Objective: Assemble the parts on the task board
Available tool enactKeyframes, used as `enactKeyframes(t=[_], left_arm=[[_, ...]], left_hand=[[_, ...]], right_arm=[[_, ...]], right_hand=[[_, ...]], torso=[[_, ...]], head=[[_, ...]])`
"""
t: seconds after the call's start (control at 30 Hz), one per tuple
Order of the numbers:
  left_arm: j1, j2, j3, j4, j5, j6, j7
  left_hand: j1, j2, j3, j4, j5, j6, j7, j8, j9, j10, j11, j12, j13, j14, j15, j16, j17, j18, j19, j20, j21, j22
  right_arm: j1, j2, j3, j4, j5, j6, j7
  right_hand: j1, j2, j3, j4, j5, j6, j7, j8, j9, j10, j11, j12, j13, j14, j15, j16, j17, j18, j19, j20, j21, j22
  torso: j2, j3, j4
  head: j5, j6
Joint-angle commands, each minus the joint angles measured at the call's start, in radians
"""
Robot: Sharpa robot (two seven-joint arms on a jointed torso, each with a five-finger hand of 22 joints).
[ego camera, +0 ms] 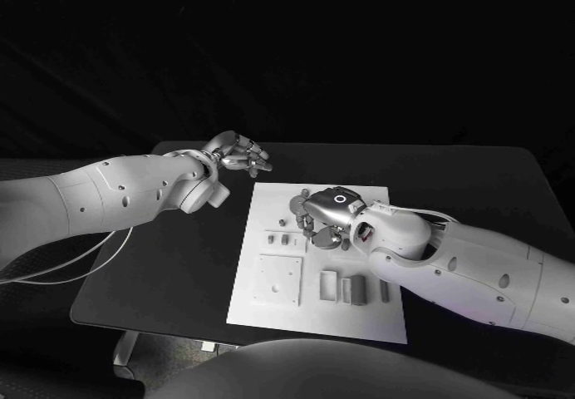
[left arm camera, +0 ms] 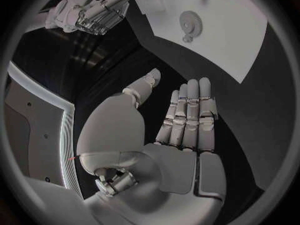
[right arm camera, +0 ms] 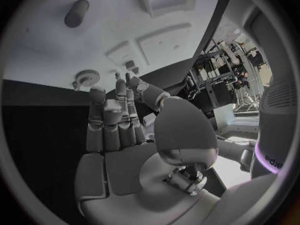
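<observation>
The robot's left silver hand (ego camera: 236,155) hovers over the black worktop (ego camera: 479,183), just beyond the far left corner of the flat white rectangular task board (ego camera: 278,309). In the left wrist view its fingers (left arm camera: 192,110) lie straight and side by side, the thumb spread off to one side, with nothing between them; bare dark worktop lies under them, and the board's corner lies beyond the fingertips.

The right silver hand (ego camera: 326,214) is over the far part of the board. In the right wrist view its fingers (right arm camera: 112,120) reach forward together with the palm bare, and nothing shows in their hold, though the fingertips are partly hidden behind one another. Just beyond the fingertips a small grey toothed gear wheel (right arm camera: 87,78) lies on the board, near the board's edge. Farther past the fingers sit two small raised grey rectangular blocks (right arm camera: 128,65), a shallow square recess (right arm camera: 167,44), and a dark oblong slot-like piece (right arm camera: 76,13).

In the head view, several upright grey rectangular pieces (ego camera: 341,288) and a square plate (ego camera: 279,279) sit on the near part of the board, closer to the camera than the right hand.
</observation>
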Motion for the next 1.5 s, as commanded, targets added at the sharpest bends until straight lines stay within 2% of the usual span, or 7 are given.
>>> enactKeyframes(t=[0.03, 0.1, 0.27, 0.53, 0.7, 0.9, 1.5], left_arm=[[0.004, 0.007, 0.001, 0.0, 0.015, -0.011, 0.005], [0.005, 0.01, 0.001, 0.0, 0.015, -0.011, 0.004], [0.007, 0.013, 0.001, -0.001, 0.015, -0.012, 0.002], [0.01, 0.019, 0.001, 0.0, 0.015, -0.012, 0.001], [0.011, 0.021, 0.001, 0.0, 0.015, -0.011, 0.0], [0.012, 0.022, 0.001, 0.001, 0.015, -0.011, 0.0], [0.013, 0.027, 0.001, 0.001, 0.015, -0.004, -0.005]], left_hand=[[0.001, 0.004, -0.005, 0.002, 0.001, -0.007, 0.0, -0.002, -0.001, -0.009, -0.001, 0.001, -0.001, 0.004, -0.001, -0.007, 0.002, 0.011, 0.007, 0.001, -0.006, 0.001], [0.001, 0.004, -0.005, 0.002, 0.001, -0.007, 0.0, -0.002, -0.001, -0.009, -0.001, 0.001, -0.001, 0.004, -0.001, -0.007, 0.002, 0.011, 0.007, 0.001, -0.006, 0.001], [0.001, 0.004, -0.005, 0.002, 0.001, -0.007, 0.0, -0.002, -0.001, -0.009, -0.001, 0.001, -0.001, 0.004, -0.001, -0.007, 0.002, 0.011, 0.007, 0.001, -0.006, 0.001], [0.001, 0.004, -0.005, 0.003, 0.001, -0.006, 0.0, -0.001, -0.001, -0.009, -0.001, 0.001, -0.001, 0.004, -0.001, -0.008, 0.003, 0.011, 0.007, 0.001, -0.007, 0.001], [0.001, 0.004, -0.005, 0.003, 0.001, -0.006, 0.0, -0.001, -0.001, -0.009, -0.001, 0.001, -0.001, 0.004, -0.001, -0.008, 0.003, 0.011, 0.007, 0.0, -0.007, 0.001], [0.001, 0.004, -0.005, 0.003, 0.001, -0.007, 0.0, -0.001, -0.001, -0.009, -0.001, 0.001, -0.001, 0.004, 0.0, -0.009, 0.003, 0.011, 0.007, 0.001, -0.007, 0.002], [0.001, 0.004, -0.005, 0.004, 0.001, -0.007, 0.0, -0.001, -0.001, -0.009, -0.001, 0.001, -0.001, 0.004, 0.0, -0.01, 0.005, 0.011, 0.007, 0.0, -0.008, 0.002]], right_arm=[[-0.01, 0.016, -0.014, -0.008, -0.002, 0.036, 0.021], [-0.015, 0.022, -0.021, -0.01, -0.002, 0.04, 0.024], [-0.031, 0.035, -0.028, -0.009, -0.001, 0.043, 0.028], [-0.035, 0.05, -0.049, -0.015, -0.001, 0.054, 0.031], [-0.04, 0.059, -0.054, -0.023, -0.004, 0.064, 0.027], [-0.046, 0.066, -0.069, -0.027, -0.011, 0.069, 0.026], [-0.062, 0.08, -0.073, -0.035, -0.014, 0.073, 0.031]], right_hand=[[0.008, 0.006, 0.006, 0.0, 0.004, 0.003, 0.001, 0.002, 0.0, 0.005, -0.001, -0.003, 0.0, 0.0, -0.007, -0.004, 0.001, 0.03, -0.002, -0.004, 0.001, 0.0], [0.007, 0.006, 0.006, 0.0, 0.004, 0.003, 0.001, 0.002, 0.0, 0.005, -0.001, -0.003, 0.0, 0.0, -0.007, -0.004, 0.001, 0.03, -0.002, -0.004, 0.001, 0.0], [0.007, 0.007, 0.006, -0.001, 0.004, 0.002, 0.001, 0.002, 0.0, 0.005, -0.001, -0.004, 0.0, 0.0, -0.007, -0.004, 0.002, 0.03, -0.002, -0.004, 0.001, 0.0], [0.006, 0.008, 0.006, -0.001, 0.004, 0.002, 0.001, 0.002, 0.0, 0.005, -0.001, -0.005, 0.0, 0.0, -0.007, -0.005, 0.002, 0.03, -0.002, -0.004, 0.0, 0.0], [0.005, 0.009, 0.006, -0.001, 0.004, 0.001, 0.001, 0.001, 0.0, 0.005, 0.0, -0.005, 0.0, 0.0, -0.007, -0.005, 0.002, 0.03, -0.002, -0.004, 0.0, 0.0], [0.005, 0.009, 0.006, -0.001, 0.004, 0.001, 0.002, 0.001, 0.0, 0.005, 0.0, -0.006, 0.0, 0.0, -0.007, -0.005, 0.002, 0.03, -0.002, -0.004, 0.0, 0.0], [0.003, 0.011, 0.006, -0.002, 0.004, 0.0, 0.002, 0.0, 0.001, 0.005, 0.0, -0.008, 0.0, -0.001, -0.007, -0.005, 0.003, 0.03, -0.003, -0.005, -0.001, 0.001]], torso=[[0.0, 0.0008, -0.0007], [0.0, 0.001, 0.0002], [0.0, 0.0017, -0.0016], [0.0, 0.0015, -0.0016], [0.0, 0.0007, -0.0014], [0.0, 0.0001, -0.0006], [0.0, 0.0016, -0.0018]], head=[[0.007, 0.0], [0.01, 0.0], [0.017, 0.0], [0.026, 0.0], [0.036, 0.0], [0.046, 0.0], [0.061, 0.0]])
